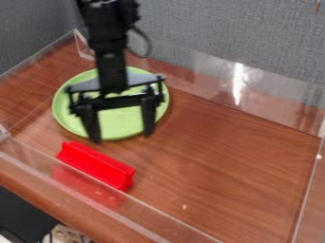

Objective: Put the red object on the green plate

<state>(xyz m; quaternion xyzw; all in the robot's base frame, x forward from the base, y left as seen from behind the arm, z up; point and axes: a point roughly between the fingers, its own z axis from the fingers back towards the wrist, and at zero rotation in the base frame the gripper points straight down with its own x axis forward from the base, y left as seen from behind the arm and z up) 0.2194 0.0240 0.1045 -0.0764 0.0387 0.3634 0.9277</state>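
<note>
The red object point(95, 162), a bright red elongated block, lies on the wooden table near the front left. Behind it rests the round light green plate point(76, 98), partly hidden by the arm. My gripper point(117, 124) hangs pointing down over the plate's near edge, just above and behind the red block. Its two black fingers point(151, 118) stand wide apart with nothing between them, so it is open.
Clear acrylic walls point(241, 81) enclose the wooden table point(229, 161) on all sides, the front wall close to the red block. A white wire stand point(84, 38) sits at the back left corner.
</note>
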